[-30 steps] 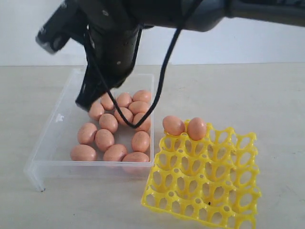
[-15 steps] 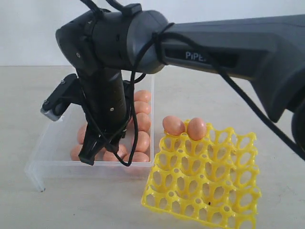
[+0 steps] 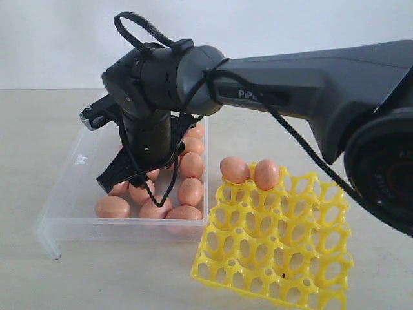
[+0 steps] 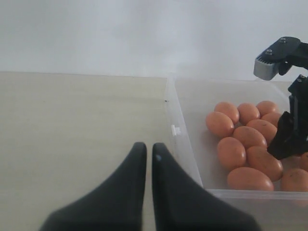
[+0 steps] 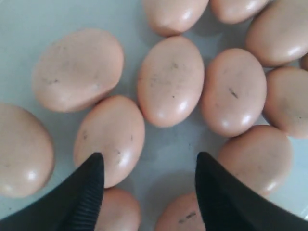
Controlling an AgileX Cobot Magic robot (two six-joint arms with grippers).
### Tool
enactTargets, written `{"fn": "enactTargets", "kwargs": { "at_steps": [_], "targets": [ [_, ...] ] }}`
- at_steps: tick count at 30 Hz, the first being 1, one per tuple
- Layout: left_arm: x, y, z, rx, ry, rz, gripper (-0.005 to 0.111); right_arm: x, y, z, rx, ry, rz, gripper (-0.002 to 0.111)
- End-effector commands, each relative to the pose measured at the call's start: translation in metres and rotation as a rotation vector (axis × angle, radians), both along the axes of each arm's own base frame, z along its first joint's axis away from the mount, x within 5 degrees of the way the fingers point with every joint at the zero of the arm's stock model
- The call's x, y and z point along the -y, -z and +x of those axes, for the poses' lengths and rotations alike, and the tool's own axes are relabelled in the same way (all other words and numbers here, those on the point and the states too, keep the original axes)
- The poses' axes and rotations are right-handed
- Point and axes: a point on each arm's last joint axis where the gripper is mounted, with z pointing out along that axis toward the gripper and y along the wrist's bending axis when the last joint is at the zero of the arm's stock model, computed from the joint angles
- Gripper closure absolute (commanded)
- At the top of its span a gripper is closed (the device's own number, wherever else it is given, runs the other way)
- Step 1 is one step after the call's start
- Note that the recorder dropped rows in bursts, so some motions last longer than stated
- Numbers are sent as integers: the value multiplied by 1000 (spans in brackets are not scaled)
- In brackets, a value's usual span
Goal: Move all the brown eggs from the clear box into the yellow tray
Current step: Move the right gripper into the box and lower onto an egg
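right gripper [image 5: 148,166]: released; jaws spread wide with nothing between them; it hangs low inside the clear box [image 3: 57,216], pointing down at the egg pile
right fingertips [image 5: 89,187]: black and ribbed; in the right wrist view one overlaps the edge of an egg, the other sits over the gap beside another egg; cannot tell whether either touches
left gripper [image 4: 147,150]: clenched on nothing; its two dark fingers lie together with only a thin slit between them; it is over bare table [image 3: 361,129], outside the box and near the box's wall
brown eggs [image 3: 190,190]: most lie loose on the box floor, bunched and touching one another, crowded toward the side nearest the tray; several are hidden behind the arm in the exterior view; faint dark specks show up close
eggs in tray [image 3: 234,169]: two sit side by side, touching, in the tray's far corner cups, the corner closest to the box
yellow tray [image 3: 284,258]: flat on the table to the right of the box in the exterior view; its near left edge is just beside the box's near right corner; contact cannot be told
right arm [image 3: 290,77]: dark; reaches from the right across the middle and bends down into the box; a black cable [image 3: 139,29] loops above its wrist
clear box walls: low and transparent; eggs show through the near wall
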Motion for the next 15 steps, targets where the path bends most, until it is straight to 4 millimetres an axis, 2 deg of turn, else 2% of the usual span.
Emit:
{"fn": "enactTargets", "kwargs": {
  "at_steps": [1,6,15],
  "targets": [
    [0,0,0,5,-3,-1,103,-2,-4,3,18,6,62,58],
    [0,0,0,5,-3,-1,103,-8,1,5,27,9,122,58],
    [0,0,0,5,-3,-1,103,-11,32,7,-28,24,91,58]
  ]
}}
